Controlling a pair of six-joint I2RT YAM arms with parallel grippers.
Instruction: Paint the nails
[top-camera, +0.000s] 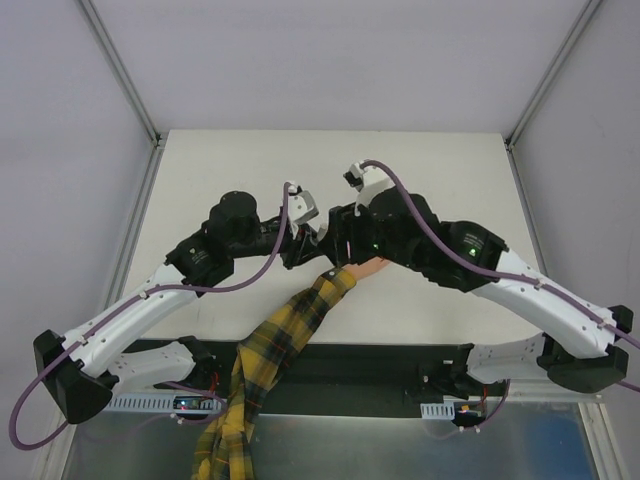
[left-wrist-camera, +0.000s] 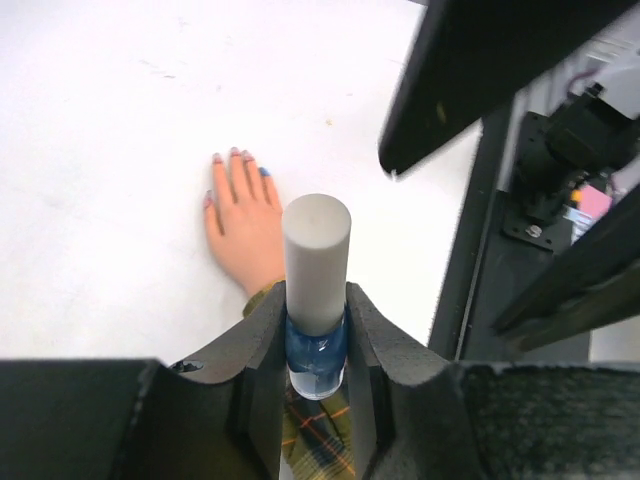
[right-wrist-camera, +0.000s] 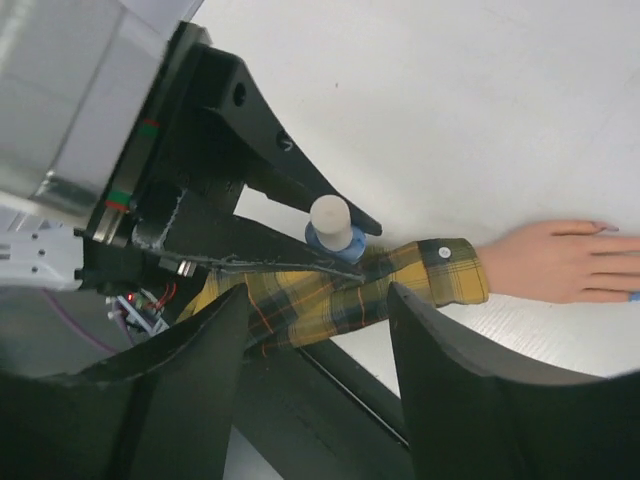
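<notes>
Above the middle of a white worktop (top-camera: 230, 165), two robot arms lean in from either side over a peach-coloured hand (left-wrist-camera: 245, 225) that lies flat, palm down. Its wrist is tucked into a yellow plaid sleeve (right-wrist-camera: 340, 290) that trails back to the near edge between the arm bases. The nails (left-wrist-camera: 234, 152) tip the slightly spread digits, which point away from the sleeve. Most of them look pale pink in the left wrist view, while the one on the outer digit (left-wrist-camera: 265, 171) is tinted light blue (the same blue tip just shows at the frame edge in the right wrist view). The left fingers (left-wrist-camera: 255, 370) are clamped on a small blue polish bottle (left-wrist-camera: 317, 355), gripping its glass body from both sides. Its white cylindrical cap (left-wrist-camera: 316, 260) stands clear above them. The bottle hangs over the plaid cuff, close behind the hand and not touching it. The right fingers (right-wrist-camera: 175, 390) stand wide apart with nothing between them, hovering above the sleeve. Through their gap the cuff and its pale button (right-wrist-camera: 443, 253) can be seen, with the capped bottle held above the fabric. From the overhead camera the two wrists nearly meet above the hand and hide all but a sliver of it; the nails cannot be made out from there.
</notes>
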